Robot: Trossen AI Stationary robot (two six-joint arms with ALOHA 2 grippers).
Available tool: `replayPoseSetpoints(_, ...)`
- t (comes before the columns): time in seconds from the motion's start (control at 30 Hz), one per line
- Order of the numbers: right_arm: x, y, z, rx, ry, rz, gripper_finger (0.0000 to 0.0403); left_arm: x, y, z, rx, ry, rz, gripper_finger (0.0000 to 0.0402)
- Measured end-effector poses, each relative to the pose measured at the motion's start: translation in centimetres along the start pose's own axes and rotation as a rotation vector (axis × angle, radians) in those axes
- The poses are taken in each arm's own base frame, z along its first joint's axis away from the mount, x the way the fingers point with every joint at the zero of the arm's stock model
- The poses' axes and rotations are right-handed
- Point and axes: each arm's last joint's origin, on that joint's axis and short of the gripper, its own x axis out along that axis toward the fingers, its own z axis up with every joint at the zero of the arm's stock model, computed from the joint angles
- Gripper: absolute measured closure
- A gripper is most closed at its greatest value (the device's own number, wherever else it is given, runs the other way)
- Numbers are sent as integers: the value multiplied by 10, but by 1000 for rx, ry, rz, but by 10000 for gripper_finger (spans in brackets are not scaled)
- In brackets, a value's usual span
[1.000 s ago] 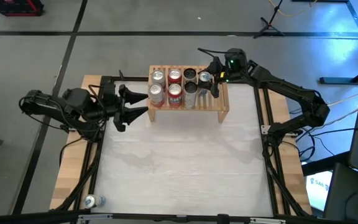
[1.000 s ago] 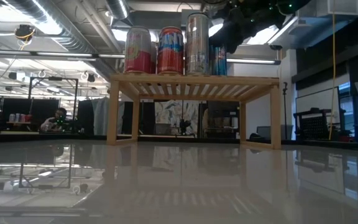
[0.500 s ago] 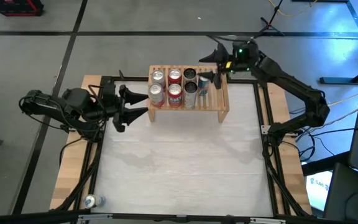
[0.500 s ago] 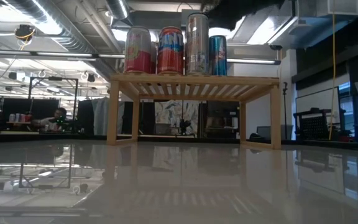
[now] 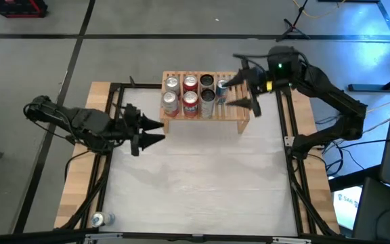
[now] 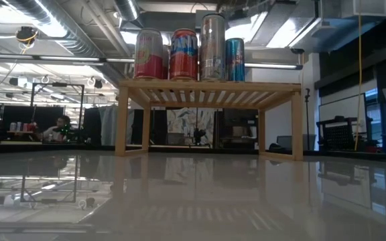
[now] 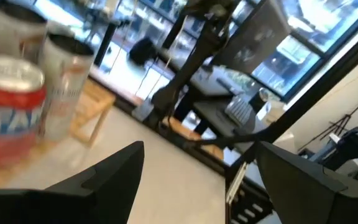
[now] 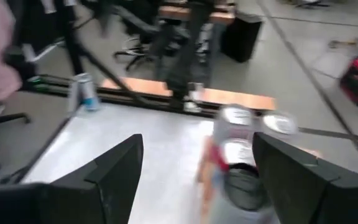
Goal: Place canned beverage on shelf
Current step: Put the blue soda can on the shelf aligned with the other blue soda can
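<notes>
The light-wood shelf (image 5: 239, 116) (image 6: 210, 89) stands at the table's far middle with several cans upright on its slatted top. From table height I see two red cans (image 6: 183, 53), a tall silver can (image 6: 213, 45) and a blue can (image 6: 234, 59). My right gripper (image 5: 231, 93) (image 8: 197, 137) hovers open above the shelf's right end, clear of the cans. Left of the shelf, above the table, my left gripper (image 5: 161, 131) (image 7: 201, 146) is open with nothing between its fingers. Both are out of the low view.
One more small can (image 5: 99, 219) (image 8: 82, 91) stands at the table's near left corner. The white table top (image 5: 202, 176) stretches out in front of the shelf. Black frame rails (image 5: 291, 169) run along the table's sides. People sit far off in the room behind.
My right gripper has risen from beside the blue can and drawn back toward the table's right edge, its fingers still apart. The blue can stays upright on the shelf. My left gripper has sunk a little, shifted toward the near edge and rolled.
</notes>
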Motion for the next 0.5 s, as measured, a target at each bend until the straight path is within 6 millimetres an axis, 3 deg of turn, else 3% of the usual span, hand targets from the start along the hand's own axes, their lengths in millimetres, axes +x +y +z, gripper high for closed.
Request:
replayPoseSetpoints(0.27,20,52,9,16,9,185,111,0,-13,-12,-75,73,-35,97)
replayPoseSetpoints(0.5,37,84,10,95,81,79,111,-13,-40,2,10,183,-56,97)
